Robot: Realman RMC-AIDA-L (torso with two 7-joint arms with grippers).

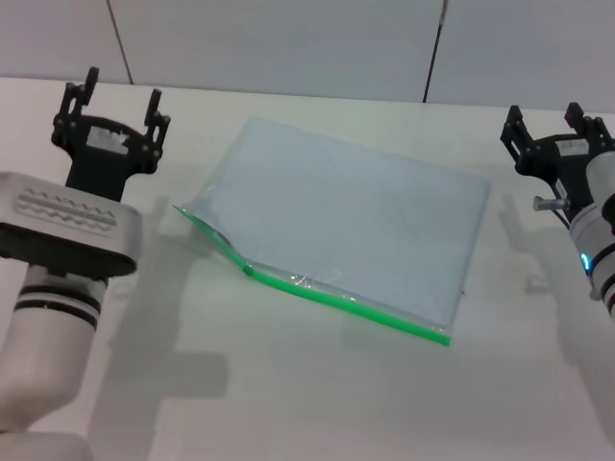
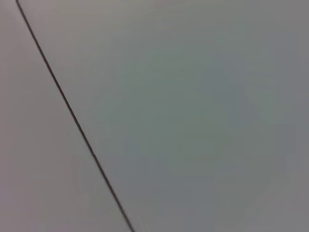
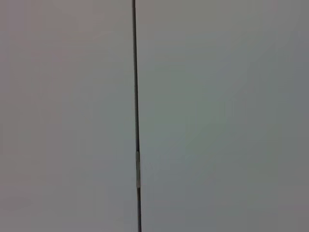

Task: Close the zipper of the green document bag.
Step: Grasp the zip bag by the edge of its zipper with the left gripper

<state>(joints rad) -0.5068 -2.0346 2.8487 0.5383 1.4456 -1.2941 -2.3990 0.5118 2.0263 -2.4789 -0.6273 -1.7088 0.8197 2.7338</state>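
Green document bag [image 1: 351, 226] flat between left claw [image 1: 119, 99] and right claw [image 1: 545, 119], untouched.

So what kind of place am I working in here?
Probably a lab or test bench: a bare white table, a plain panelled wall behind, and only the bag laid out. The left gripper and right gripper wait at either side, open.

Head view looks down and forward from above onto the white flat table [image 1: 317, 403], taking in the grey panelled wall [image 1: 288, 43] behind with its dark seams. Left wrist view faces only that plain grey wall [image 2: 203, 121], one thin dark seam [image 2: 72, 113] slanting across. Right wrist view stares at the wall too, a seam [image 3: 136, 96] running straight through. All three views share the wall only.
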